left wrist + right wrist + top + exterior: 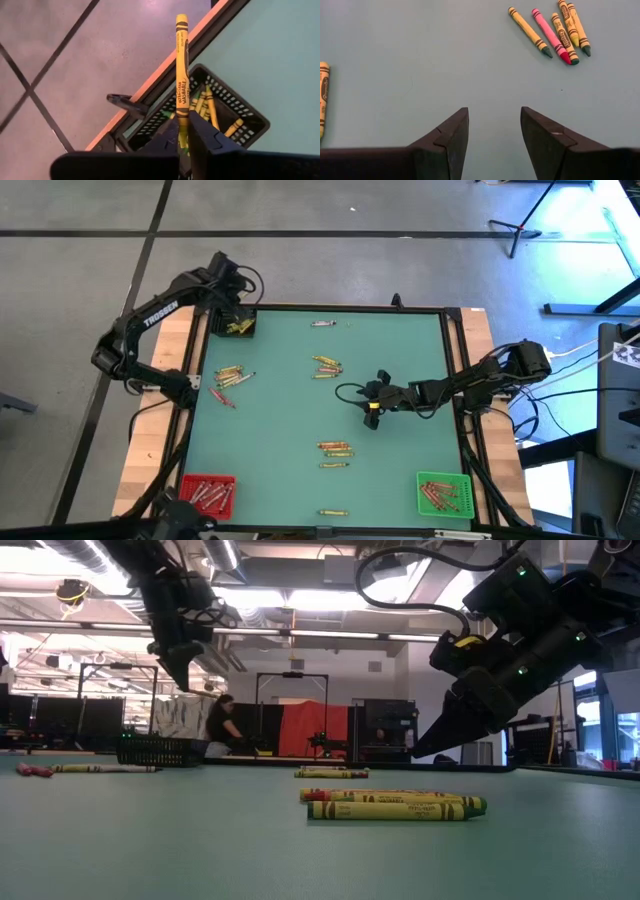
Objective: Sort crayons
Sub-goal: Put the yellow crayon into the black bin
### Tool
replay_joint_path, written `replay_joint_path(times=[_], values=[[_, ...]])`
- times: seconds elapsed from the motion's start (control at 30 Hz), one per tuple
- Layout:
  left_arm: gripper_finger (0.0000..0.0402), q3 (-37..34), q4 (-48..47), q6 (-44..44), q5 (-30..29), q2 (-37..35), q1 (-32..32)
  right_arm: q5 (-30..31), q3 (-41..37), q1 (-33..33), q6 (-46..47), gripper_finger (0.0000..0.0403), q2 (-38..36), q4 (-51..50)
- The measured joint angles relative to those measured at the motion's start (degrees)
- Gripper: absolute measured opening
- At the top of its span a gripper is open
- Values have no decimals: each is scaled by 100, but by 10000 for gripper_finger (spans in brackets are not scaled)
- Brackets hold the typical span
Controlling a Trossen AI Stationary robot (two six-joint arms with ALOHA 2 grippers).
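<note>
Ceiling lights point(300, 600) are glaring brightly in the low view, leaving the arms as dark silhouettes; the nearest crayons point(395, 806) are showing sharp, the room behind softening.

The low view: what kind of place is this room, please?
Probably a robotics lab or workshop: exposed ceiling pipes and strip lights, equipment racks behind the green table, and a person working at a bench.

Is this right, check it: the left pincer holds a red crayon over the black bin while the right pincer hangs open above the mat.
Wrong on colour only. The left wrist view shows the left pincer holding a yellow crayon over the black bin. The right pincer does hang open above the mat.
</note>
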Motion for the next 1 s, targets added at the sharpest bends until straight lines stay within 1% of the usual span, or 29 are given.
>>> replay_joint_path(times=[0.13, 0.27, 0.37, 0.5, 0.6, 0.83, 0.9, 1.0], values=[[0, 0, -233, -122, 2, 1, 190, -4, 0, 2, 0, 176, 0, 0], [0, -186, -200, -127, -10, 2, 279, -7, 0, 0, 0, 176, 0, 0], [0, -528, 62, -59, 3, 2, 350, -9, 0, 1, 0, 176, 0, -2], [0, -889, 420, 130, -166, 2, 423, -9, 0, 0, 0, 176, 0, 1], [0, -909, 463, 135, -229, 2, 458, -9, 0, 1, -1, 176, 0, 1], [0, -909, 477, 237, -49, 21, 503, -4, 0, 0, -2, 176, 0, 0], [0, -909, 454, 332, 57, 89, 503, -4, 0, 2, -2, 176, 0, 2], [0, -909, 418, 465, 49, 240, 503, -2, 0, 1, -4, 176, 0, -1]])
